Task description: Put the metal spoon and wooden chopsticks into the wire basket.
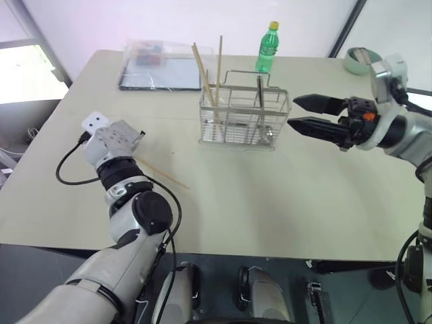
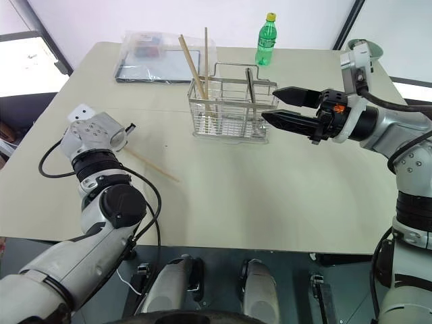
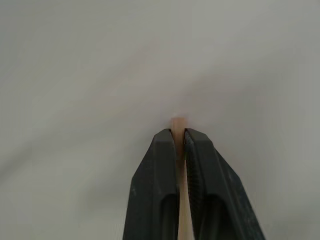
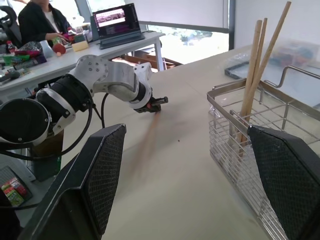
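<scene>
Left gripper (image 3: 180,137) is clamped on a wooden chopstick (image 2: 154,167) lying on the surface (image 1: 270,202); right gripper (image 1: 302,113) apart. Next: lift, carry to wire basket (image 1: 244,116).

A pale beige table (image 1: 283,202) carries everything. Near its middle stands the wire basket (image 1: 244,116). One chopstick (image 1: 164,174) lies flat on the left part of the top, well apart from the basket. At the far edge lie a clear plastic box (image 1: 156,64), a green bottle (image 1: 267,48) standing upright, and a small bowl (image 1: 360,59) at the far right corner.
</scene>
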You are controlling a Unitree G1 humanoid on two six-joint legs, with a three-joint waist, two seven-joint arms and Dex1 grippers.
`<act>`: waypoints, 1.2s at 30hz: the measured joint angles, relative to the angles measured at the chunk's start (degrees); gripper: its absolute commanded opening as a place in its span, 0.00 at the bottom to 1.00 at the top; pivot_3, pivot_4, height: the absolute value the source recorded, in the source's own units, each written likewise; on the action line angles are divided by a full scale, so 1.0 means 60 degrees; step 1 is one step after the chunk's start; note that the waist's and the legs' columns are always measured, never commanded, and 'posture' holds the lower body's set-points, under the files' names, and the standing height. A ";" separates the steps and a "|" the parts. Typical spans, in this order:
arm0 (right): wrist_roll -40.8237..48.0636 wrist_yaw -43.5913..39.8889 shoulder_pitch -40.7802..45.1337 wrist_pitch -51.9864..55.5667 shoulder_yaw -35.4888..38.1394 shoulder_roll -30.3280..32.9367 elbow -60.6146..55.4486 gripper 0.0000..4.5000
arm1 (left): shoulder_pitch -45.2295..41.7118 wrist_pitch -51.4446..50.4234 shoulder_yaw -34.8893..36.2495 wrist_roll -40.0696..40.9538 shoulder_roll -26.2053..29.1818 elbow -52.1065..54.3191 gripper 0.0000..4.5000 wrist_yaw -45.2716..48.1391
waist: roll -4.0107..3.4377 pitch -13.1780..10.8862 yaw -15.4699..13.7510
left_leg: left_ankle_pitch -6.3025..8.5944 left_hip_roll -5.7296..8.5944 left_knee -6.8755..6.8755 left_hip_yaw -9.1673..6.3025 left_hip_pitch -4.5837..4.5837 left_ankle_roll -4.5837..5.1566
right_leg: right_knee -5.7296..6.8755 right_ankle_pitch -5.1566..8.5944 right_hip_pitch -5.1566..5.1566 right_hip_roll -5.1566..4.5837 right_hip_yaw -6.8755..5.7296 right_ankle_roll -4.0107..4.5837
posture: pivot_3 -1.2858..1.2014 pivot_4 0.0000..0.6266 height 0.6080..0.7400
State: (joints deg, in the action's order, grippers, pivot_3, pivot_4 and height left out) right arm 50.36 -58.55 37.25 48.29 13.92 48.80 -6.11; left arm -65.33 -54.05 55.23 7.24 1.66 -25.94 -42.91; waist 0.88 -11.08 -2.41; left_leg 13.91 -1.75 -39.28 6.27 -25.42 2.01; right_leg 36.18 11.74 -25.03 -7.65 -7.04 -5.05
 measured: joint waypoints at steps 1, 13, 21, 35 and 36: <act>0.0000 0.0000 0.0001 0.0007 0.0000 0.0001 0.0001 0.89 | 0.0003 0.0027 -0.0017 0.0122 0.0052 -0.0047 0.02 -0.0032 | 0.0000 0.0000 0.0008 | 0.0000 0.0000 0.0000 0.0000 0.0000 0.0000 | 0.0000 0.0000 0.0000 0.0000 0.0000 0.0000 | 0.52 0.24 0.75; -0.0005 -0.0001 0.0099 0.0026 -0.0002 -0.0004 0.0042 0.89 | -0.0176 0.3049 -0.1530 0.0841 0.2530 -0.1269 0.02 0.2291 | 0.0018 -0.0011 0.0107 | -0.0026 -0.0015 0.0005 0.0011 -0.0047 -0.0043 | 0.0001 -0.0002 -0.0054 0.0021 0.0000 0.0005 | 0.52 0.24 0.75; 0.0002 -0.0002 0.0201 0.0208 -0.0002 0.0008 0.0071 0.89 | -0.4155 0.5991 -0.2569 0.2362 0.4339 -0.3076 0.02 0.7450 | 0.0031 -0.0017 0.0004 | 0.0008 -0.0003 -0.0092 -0.0010 -0.0156 0.0007 | -0.0032 -0.0015 -0.0064 -0.0002 -0.0046 -0.0020 | 0.52 0.24 0.75; 0.0153 0.0620 -0.0279 0.0396 0.0782 0.0261 -0.0264 0.89 | -0.3862 0.5979 -0.6357 0.2044 0.2714 -0.3910 0.02 1.2091 | 0.0021 -0.0019 0.0175 | 0.0009 -0.0006 -0.0117 0.0010 -0.0164 0.0022 | -0.0010 -0.0025 -0.0082 0.0014 -0.0022 -0.0042 | 0.52 0.24 0.75; 0.0213 0.0688 -0.0358 0.0433 0.0877 0.0300 -0.0310 0.89 | -0.3865 0.6080 -0.6428 0.2009 0.2668 -0.3951 0.02 1.2108 | 0.0023 -0.0020 0.0221 | 0.0009 -0.0008 -0.0117 0.0008 -0.0165 0.0022 | -0.0011 -0.0025 -0.0082 0.0014 -0.0023 -0.0042 | 0.52 0.24 0.75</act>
State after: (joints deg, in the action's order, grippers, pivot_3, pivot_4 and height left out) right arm 51.63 -54.43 35.10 50.89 19.18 50.59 -7.97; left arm -88.52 -17.57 16.67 19.30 17.67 -49.65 29.74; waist 1.02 -11.20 -1.08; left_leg 13.96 -1.80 -39.99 6.31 -26.41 2.14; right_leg 36.11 11.59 -25.52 -7.56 -7.18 -5.31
